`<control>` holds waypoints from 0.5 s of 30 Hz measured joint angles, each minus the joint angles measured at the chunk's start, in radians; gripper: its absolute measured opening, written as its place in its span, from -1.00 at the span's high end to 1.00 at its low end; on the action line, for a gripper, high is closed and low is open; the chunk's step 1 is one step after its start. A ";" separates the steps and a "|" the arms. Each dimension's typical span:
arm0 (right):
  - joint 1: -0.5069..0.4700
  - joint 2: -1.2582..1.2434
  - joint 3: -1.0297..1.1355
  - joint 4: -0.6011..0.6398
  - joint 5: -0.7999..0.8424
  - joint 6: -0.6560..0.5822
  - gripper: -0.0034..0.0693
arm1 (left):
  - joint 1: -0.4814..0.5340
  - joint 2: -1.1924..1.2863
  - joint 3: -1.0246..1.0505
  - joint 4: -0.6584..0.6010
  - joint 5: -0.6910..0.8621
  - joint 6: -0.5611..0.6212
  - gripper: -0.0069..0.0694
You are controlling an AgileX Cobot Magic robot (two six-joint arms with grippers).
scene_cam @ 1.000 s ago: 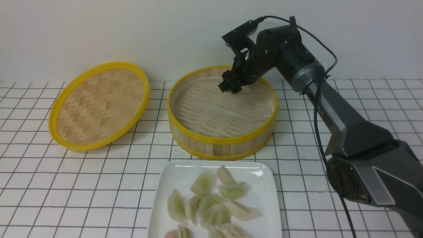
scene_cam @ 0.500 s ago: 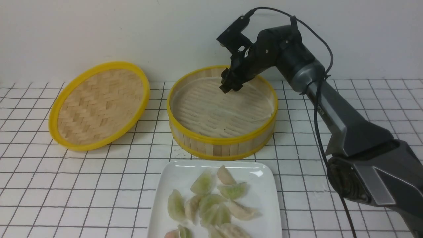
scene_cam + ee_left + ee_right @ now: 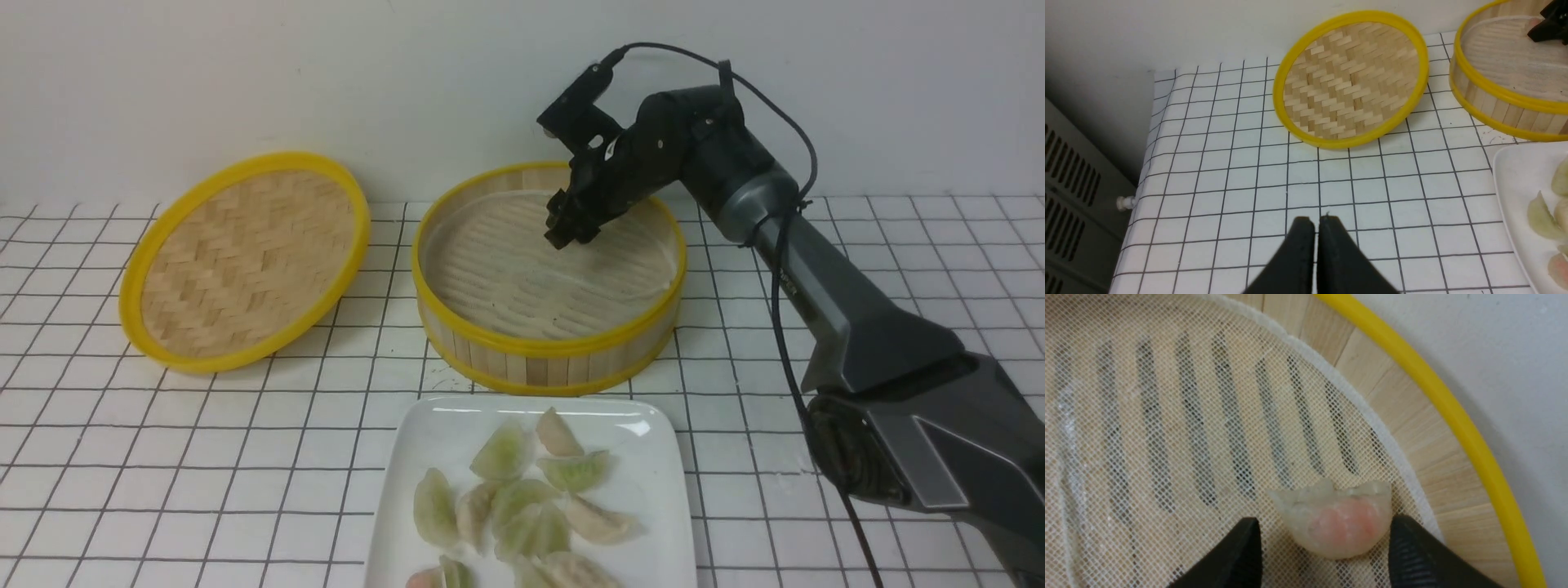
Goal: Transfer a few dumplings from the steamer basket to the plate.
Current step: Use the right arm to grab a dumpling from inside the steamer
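Reaching down into the steamer basket [image 3: 547, 349], the right claw [image 3: 569, 230] hangs over the far part of the basket's floor with its fingers spread. The right wrist view shows one pink-filled dumpling [image 3: 1337, 524] lying on a white mesh liner [image 3: 1167, 437] close to the basket's wall. It sits between the two black fingertips [image 3: 1241, 547], which are not closed on it. The basket stands on a white table [image 3: 163, 457] marked with a dark grid. Nearer the robot, the plate [image 3: 653, 498] carries a cluster of dumplings [image 3: 514, 502], pale green and pinkish, several overlapping. A woven, yellow-rimmed lid [image 3: 245, 257] sits to the left of the basket, apart from it. The left claw [image 3: 1315, 234] hangs above bare table, pressed together and empty.
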 joint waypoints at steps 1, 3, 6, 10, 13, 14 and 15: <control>0.000 0.000 0.000 0.001 0.000 -0.004 -0.17 | 0.000 0.000 0.000 -0.001 0.000 0.000 0.83; -0.001 0.001 0.000 0.015 -0.005 -0.027 -0.17 | 0.000 0.000 0.000 0.003 0.000 0.000 0.83; -0.005 0.002 0.000 0.042 -0.018 -0.058 -0.09 | 0.000 0.000 0.000 0.005 0.000 0.000 0.83; -0.007 0.017 -0.001 0.043 -0.029 -0.063 0.13 | 0.000 0.000 0.000 0.005 0.000 0.001 0.83; -0.009 0.021 -0.006 0.042 -0.039 -0.043 0.28 | 0.000 0.000 0.000 0.005 0.000 0.001 0.83; -0.009 0.024 -0.008 0.041 -0.040 -0.034 0.34 | 0.000 0.000 0.000 0.005 0.000 0.001 0.83; -0.009 0.025 -0.009 0.038 -0.042 -0.022 0.38 | 0.000 0.000 0.000 0.005 0.000 0.001 0.83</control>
